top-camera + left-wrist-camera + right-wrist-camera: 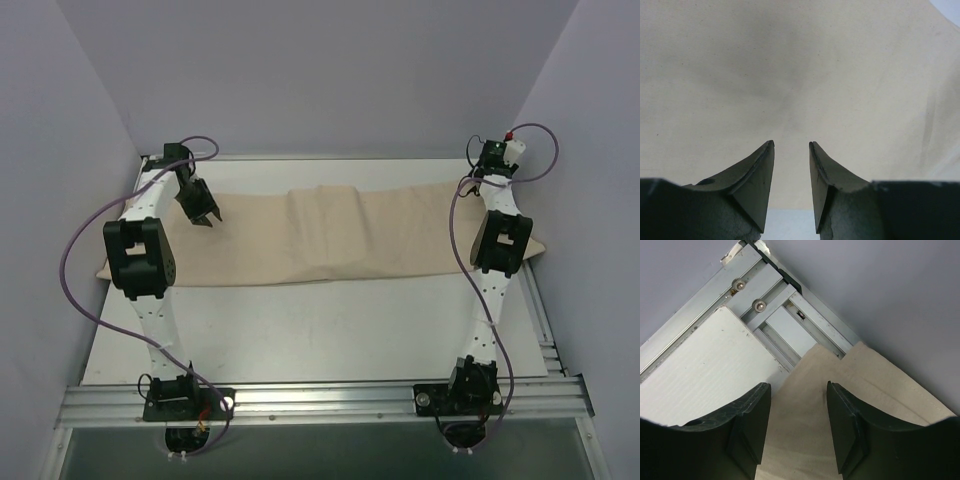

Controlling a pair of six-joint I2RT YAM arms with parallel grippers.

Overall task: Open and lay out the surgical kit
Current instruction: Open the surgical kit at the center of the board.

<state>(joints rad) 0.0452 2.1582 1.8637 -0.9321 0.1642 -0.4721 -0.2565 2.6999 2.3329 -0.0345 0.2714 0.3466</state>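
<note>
The surgical kit shows as a beige cloth wrap (330,235), spread in a long strip across the far half of the white table, with a raised fold near its middle. My left gripper (205,215) hovers over the strip's left part. In the left wrist view the left gripper (791,142) is open, with only flat cloth (790,75) below it. My right gripper (799,385) is at the strip's far right end, open, its jaws standing either side of a cloth corner (805,415) without pinching it. In the top view the right arm hides its fingers.
An aluminium rail (775,310) runs along the table's right edge just beyond the cloth corner. Bare white tabletop (320,330) lies between the cloth and the front rail (320,400). Purple walls close in on three sides, and purple cables loop off both arms.
</note>
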